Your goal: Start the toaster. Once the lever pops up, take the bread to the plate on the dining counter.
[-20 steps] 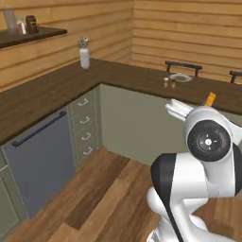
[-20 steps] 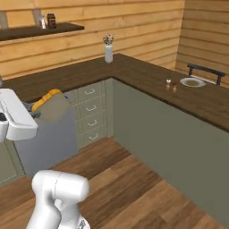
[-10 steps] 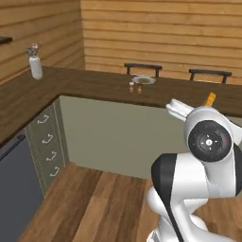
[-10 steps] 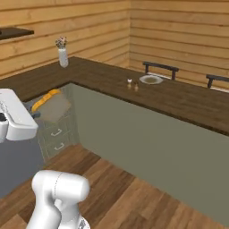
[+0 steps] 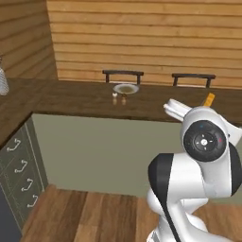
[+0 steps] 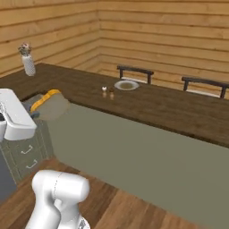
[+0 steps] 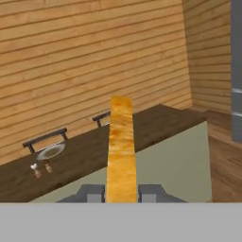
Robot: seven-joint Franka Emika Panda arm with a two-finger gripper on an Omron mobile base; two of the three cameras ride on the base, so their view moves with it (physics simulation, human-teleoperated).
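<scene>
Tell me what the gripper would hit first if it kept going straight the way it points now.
Probably the dining counter. The gripper, shut on the bread, points over its dark top toward the wooden wall. Depth is unclear, so it might pass above the top and reach the wall.

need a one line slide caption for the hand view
Gripper shut on the bread, held edge-on, with the plate on the dining counter ahead.

Dark matt wood-grain dining counter [image 5: 85,101], glossy whitish plate [image 5: 125,88], rough golden bread [image 7: 121,146]
</scene>
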